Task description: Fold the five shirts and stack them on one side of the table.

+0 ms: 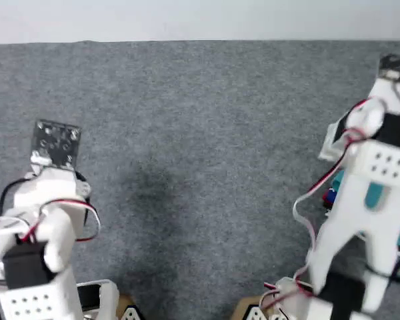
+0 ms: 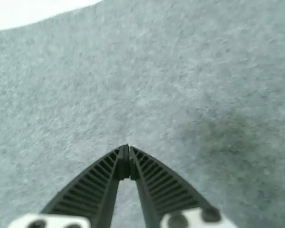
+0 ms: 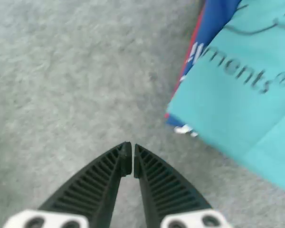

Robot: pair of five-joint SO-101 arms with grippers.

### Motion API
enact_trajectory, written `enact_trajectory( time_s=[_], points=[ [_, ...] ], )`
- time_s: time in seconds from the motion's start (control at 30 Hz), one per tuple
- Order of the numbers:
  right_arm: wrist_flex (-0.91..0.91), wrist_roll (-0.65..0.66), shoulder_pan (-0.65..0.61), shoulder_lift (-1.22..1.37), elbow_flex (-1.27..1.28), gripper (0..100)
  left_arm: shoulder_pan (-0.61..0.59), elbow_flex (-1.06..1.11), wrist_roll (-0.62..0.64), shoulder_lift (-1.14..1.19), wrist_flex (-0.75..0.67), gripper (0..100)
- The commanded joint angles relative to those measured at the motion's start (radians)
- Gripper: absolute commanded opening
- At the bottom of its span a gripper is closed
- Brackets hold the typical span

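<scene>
left tool (image 2: 128, 164): tips pressed together, empty, over grey tabletop (image 1: 200, 133) | right tool (image 3: 132, 159): pressed together, empty, just beside teal-topped shirt stack (image 3: 237, 80) at high view's right edge | risk: a careless sweep could snag its top layer, skewing the pile

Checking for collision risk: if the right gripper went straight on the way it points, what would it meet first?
Probably the grey felt table covering: the shut right gripper aims at bare felt. The folded teal shirt lies off to one side of that line, though depth is unclear.
</scene>
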Motion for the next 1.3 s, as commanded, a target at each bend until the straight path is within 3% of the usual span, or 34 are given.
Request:
enact_trajectory(
  time_s=[0.0, 0.23, 0.47, 0.87, 1.0, 1.13, 1.27],
  points=[
    [-0.059, -0.029, -0.051, -0.243, 0.138, 0.9, 0.064, 0.090, 0.021, -0.095, -0.025, 1],
    [-0.338, -0.031, -0.048, -0.638, 0.634, 0.9, 0.138, 0.397, 0.025, -0.371, -0.175, 1],
    [-0.495, -0.021, -0.053, -0.998, 1.037, 0.9, 0.158, 0.704, 0.018, -0.687, -0.180, 1],
    [-0.573, 0.095, -0.119, -1.514, 1.582, 0.9, 0.163, 0.974, 0.020, -0.661, -0.315, 1],
    [-0.575, 0.101, -0.120, -1.503, 1.662, 0.9, 0.158, 0.992, 0.017, -0.661, -0.379, 1],
    [-0.575, 0.103, -0.120, -1.512, 1.711, 0.9, 0.163, 0.992, 0.017, -0.660, -0.358, 1],
    [-0.575, 0.104, -0.120, -1.512, 1.771, 0.9, 0.160, 0.992, 0.021, -0.658, -0.241, 1]
  ],
)
